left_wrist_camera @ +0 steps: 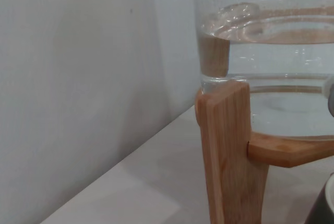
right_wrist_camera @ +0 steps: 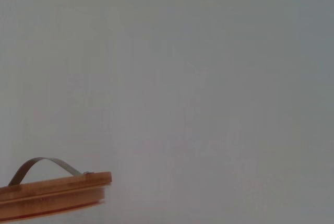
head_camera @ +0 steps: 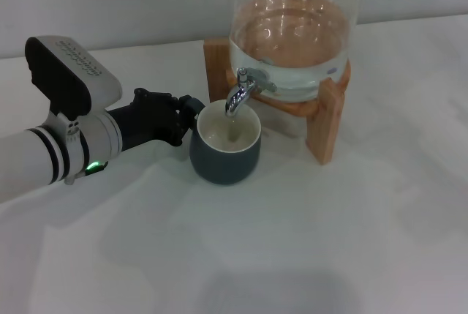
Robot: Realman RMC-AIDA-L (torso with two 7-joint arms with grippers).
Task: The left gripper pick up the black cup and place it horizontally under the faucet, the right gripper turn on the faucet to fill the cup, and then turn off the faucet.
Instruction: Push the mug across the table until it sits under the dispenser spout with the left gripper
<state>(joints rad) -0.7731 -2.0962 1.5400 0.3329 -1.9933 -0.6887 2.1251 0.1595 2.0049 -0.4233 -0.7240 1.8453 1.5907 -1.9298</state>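
The black cup stands upright on the white table, its cream inside directly under the faucet spout. Only a dark sliver of the cup shows in the left wrist view. My left gripper comes in from the left and is shut on the cup's left side, hiding the handle. The chrome faucet sticks out of the glass water jar. I cannot tell whether water is running from the spout. The right gripper is out of view in every frame.
The jar, about half full, rests on a wooden stand at the back of the table. The stand's leg is close in the left wrist view. The right wrist view shows the jar's wooden lid against a grey wall.
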